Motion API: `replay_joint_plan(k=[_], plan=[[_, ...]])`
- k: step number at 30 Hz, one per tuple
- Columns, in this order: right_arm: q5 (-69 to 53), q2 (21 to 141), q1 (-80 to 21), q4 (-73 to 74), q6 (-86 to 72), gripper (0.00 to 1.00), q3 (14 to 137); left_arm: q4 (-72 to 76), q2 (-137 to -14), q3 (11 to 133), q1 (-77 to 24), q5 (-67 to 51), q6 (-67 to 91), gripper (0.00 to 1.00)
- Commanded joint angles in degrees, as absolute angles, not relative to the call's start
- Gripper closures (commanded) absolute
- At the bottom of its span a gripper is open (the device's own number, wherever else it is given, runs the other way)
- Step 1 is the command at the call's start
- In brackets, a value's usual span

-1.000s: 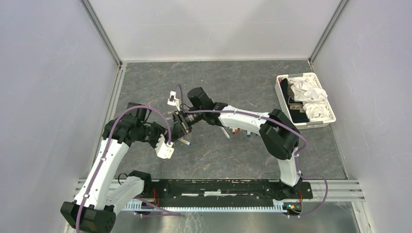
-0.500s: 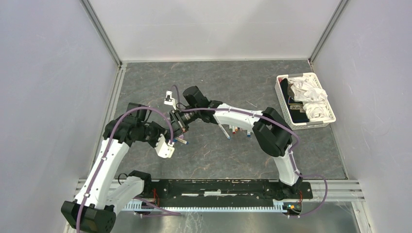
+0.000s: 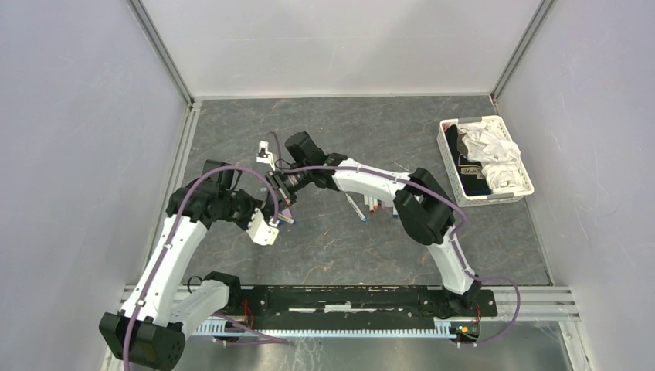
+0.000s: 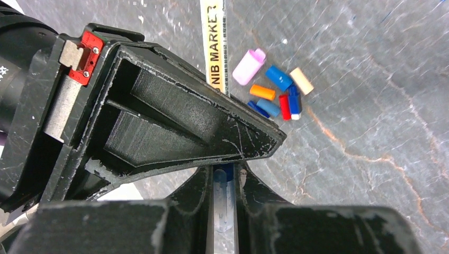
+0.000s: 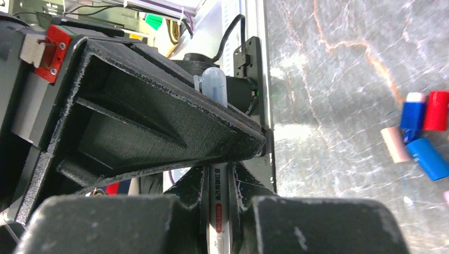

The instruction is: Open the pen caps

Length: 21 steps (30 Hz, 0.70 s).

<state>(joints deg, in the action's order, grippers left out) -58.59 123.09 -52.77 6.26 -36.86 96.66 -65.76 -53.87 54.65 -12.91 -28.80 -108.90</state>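
Grey marbled tabletop (image 3: 347, 255) carries everything. Left arm (image 3: 166, 255) and right arm (image 3: 378, 179) both reach in and meet left of centre, wrists close together above the surface. White slotted plastic basket (image 3: 450, 158) with crumpled white cloth (image 3: 490, 151) sits at the far right, well apart from both arms. Left gripper (image 4: 225, 177): jaws clenched on a translucent blue-tinted pen end (image 4: 223, 209); can't tell whether that piece is a cap. Right gripper (image 5: 217, 177): jaws clenched on a slim white printed pen barrel (image 5: 218, 211). The two grippers sit nose to nose, and the barrel lines up with the translucent end. In the right wrist view the rounded tip pokes out past the left finger. A loose white barrel printed "NIB MARKER" (image 4: 216, 47) lies flat on the tabletop just beside the cap pile. The short loose plastic pen caps (image 4: 278, 78) (pink, blue, peach, orange, red) lie clustered mid-tabletop, some touching, to the right of the grippers and between them and the basket, none gripped.
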Motion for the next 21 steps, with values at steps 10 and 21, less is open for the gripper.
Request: replay_joint_plan(k=[10,21], plan=[[-51.5,124.5,-50.7,17.4,-20.4,1.00,92.4,-61.7,-57.9,57.0,-14.2,-26.8,-109.1,0.98],[-47.8,87.4,-47.1,14.0,-16.8,1.00,50.0,-57.1,-54.5,53.1,-8.9,-22.3,-117.4,0.98]])
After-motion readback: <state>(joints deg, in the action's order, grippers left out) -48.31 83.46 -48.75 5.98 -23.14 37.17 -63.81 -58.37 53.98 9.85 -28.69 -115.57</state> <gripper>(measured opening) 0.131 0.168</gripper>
